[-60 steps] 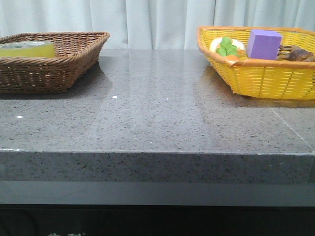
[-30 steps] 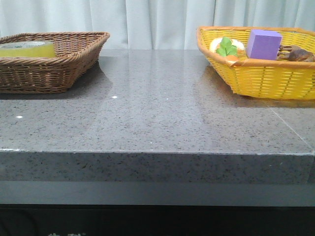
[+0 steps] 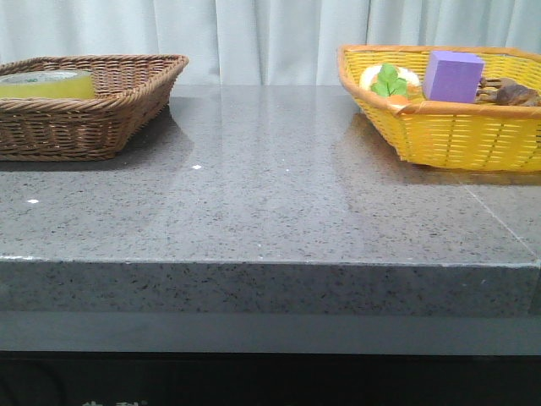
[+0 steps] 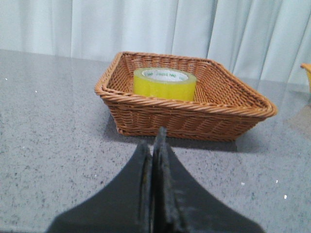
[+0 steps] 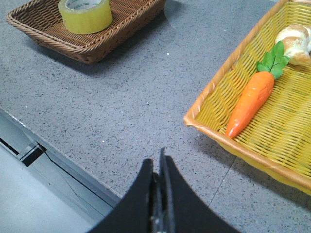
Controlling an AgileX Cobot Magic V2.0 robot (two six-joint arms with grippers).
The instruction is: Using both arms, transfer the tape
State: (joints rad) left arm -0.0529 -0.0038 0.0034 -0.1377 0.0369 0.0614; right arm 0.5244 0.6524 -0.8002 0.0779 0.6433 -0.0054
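Front view: 1 tape (image 3: 46, 83), 2 baskets (image 3: 101, 118).

Soft, even light fills every view. The polished desk (image 3: 270, 194) shows pale glare beside the brown basket (image 3: 84, 110), which casts faint shadows. Wrist views blur slightly.

The right gripper (image 5: 159, 167) hangs closed over the grey table (image 5: 121, 97); a carrot (image 5: 251, 99) lies in the yellow basket (image 5: 214, 92), the tape (image 5: 85, 13) in the brown basket (image 5: 97, 46).
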